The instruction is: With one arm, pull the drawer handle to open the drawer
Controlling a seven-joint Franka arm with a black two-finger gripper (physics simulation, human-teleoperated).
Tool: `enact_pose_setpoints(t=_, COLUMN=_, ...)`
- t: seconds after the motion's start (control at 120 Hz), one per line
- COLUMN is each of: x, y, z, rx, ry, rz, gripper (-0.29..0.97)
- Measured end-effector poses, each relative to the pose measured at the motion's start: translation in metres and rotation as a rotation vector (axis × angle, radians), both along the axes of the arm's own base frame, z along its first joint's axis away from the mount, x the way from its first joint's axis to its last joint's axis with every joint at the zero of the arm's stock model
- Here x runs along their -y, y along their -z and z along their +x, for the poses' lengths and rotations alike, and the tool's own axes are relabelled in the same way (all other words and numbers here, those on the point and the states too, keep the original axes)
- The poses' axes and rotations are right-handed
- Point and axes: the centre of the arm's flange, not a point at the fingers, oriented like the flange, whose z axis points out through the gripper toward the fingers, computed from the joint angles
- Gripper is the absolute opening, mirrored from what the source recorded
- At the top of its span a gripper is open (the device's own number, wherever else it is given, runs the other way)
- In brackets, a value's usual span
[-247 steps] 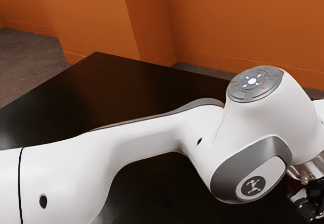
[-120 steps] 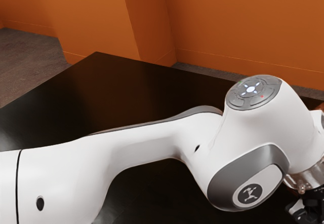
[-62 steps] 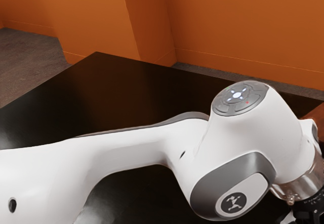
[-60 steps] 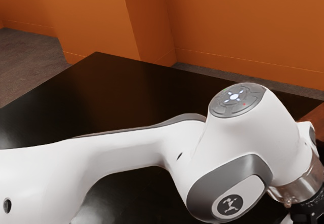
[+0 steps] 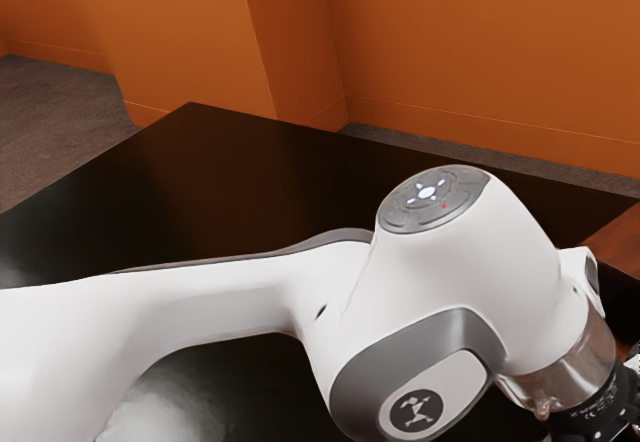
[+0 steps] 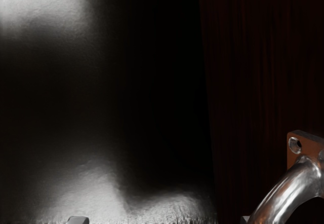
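Orange walls (image 5: 480, 42) closed the room on the far side, with a strip of grey-brown floor (image 5: 50, 102) at their foot. One black tabletop (image 5: 230, 182) ran from there toward the near edge. My one white arm (image 5: 220, 312) lay low across it, reaching toward the exterior view's right. On the arm I counted one round button pad (image 5: 432, 194) with lit marks on top. One grey joint cap (image 5: 415, 409) with a small figure on it faced the near side. Past the metal wrist ring, the black body of my tool (image 5: 612, 417) sat at the exterior view's lower right corner. I could not tell how far open it was, or whether it had hold of anything.

One brown wooden corner (image 5: 618, 242) showed at the exterior view's right edge, just beyond my wrist.

From my hand's camera, the tabletop shone dully beside one dark red-brown wood panel (image 6: 263, 82). One curved metal drawer handle (image 6: 291, 188) lay close under my hand. Its end met one orange-brown mounting plate (image 6: 305, 144), which had one screw hole (image 6: 294, 144). Whether the drawer stood open I could not tell.
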Motion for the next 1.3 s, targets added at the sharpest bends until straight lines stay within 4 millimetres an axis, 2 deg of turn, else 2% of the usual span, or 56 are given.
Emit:
enact_pose_setpoints(t=0.55, x=-0.014, y=0.002, z=-0.035, rx=-0.070, ry=-0.002, rz=-0.052, gripper=0.33)
enact_pose_setpoints(t=1.008, x=-0.026, y=0.002, z=-0.054, rx=-0.086, ry=-0.003, rz=-0.080, gripper=0.32)
enact_pose_setpoints(t=1.3, x=-0.031, y=0.002, z=-0.056, rx=-0.093, ry=-0.014, rz=-0.101, gripper=0.30)
